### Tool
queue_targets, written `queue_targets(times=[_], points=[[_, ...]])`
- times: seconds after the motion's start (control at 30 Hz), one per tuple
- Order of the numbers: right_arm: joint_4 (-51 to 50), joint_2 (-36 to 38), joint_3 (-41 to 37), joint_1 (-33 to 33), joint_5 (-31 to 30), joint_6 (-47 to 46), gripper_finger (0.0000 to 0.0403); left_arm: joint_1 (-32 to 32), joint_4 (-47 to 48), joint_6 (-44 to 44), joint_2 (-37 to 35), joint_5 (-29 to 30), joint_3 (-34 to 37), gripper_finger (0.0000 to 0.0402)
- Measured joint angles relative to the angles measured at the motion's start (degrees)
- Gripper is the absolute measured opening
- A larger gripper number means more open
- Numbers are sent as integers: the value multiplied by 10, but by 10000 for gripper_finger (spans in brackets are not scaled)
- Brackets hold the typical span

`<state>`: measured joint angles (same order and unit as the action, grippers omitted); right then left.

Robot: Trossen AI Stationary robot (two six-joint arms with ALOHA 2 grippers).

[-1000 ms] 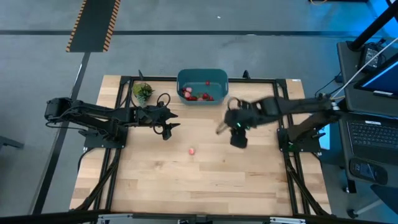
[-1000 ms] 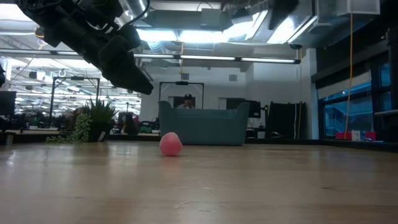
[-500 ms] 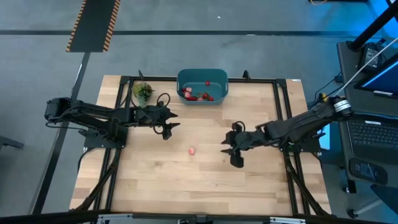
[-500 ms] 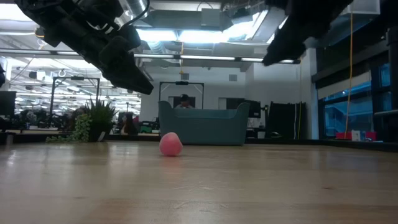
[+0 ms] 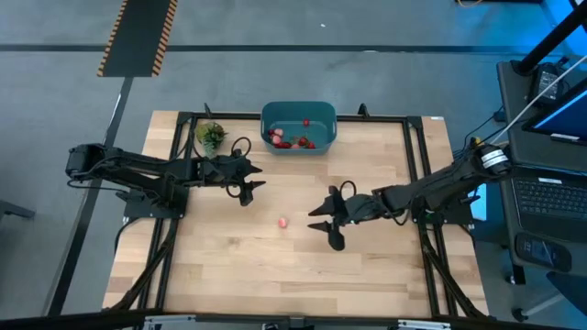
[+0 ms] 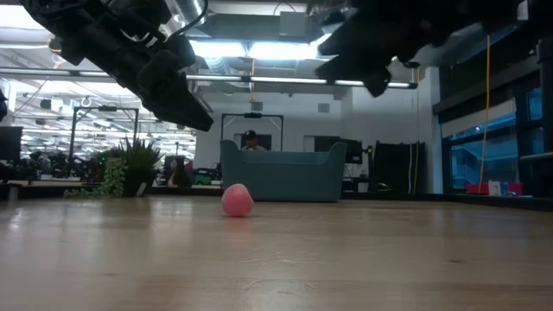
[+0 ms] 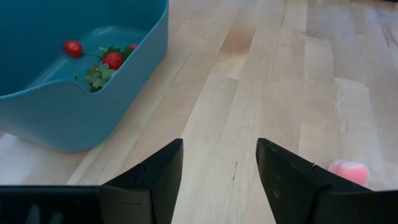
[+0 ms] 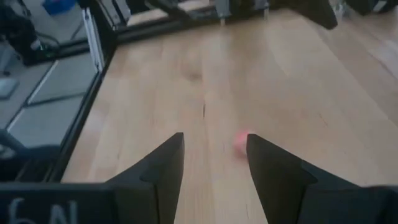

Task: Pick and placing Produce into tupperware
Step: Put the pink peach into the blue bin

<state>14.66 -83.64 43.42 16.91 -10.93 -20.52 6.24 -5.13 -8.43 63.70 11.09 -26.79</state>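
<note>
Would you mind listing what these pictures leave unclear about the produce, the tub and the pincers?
- Tub contents: in the low view the teal tub's near wall hides them.
- Piece count: in the high view the strawberries in the tub are too small to count.
- Loose pink piece: too small in the high view and blurred in the right wrist view to identify.
- Right pincer: its arm is partly cut off by the low view's top edge.

The tupperware is cut off in the left wrist view, and the produce inside is too small to count from above.
</note>
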Motion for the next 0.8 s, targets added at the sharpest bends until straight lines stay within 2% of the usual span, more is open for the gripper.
queue_targets(times=[0.13, 0.3, 0.53, 0.7, 0.8], points=[[60, -41, 0, -20, 1, 0, 177, 0, 0, 0, 0, 0, 0, 196], [114, -104, 9, -46, 43, 0, 193, 0, 0, 0, 0, 0, 0, 196], [118, -192, 85, -62, 50, 32, 249, 0, 0, 0, 0, 0, 0, 196], [115, -239, 130, -63, 53, 63, 257, 0, 0, 0, 0, 0, 0, 196], [106, -265, 159, -63, 89, 113, 257, 0, 1, 0, 0, 0, 0, 196]])
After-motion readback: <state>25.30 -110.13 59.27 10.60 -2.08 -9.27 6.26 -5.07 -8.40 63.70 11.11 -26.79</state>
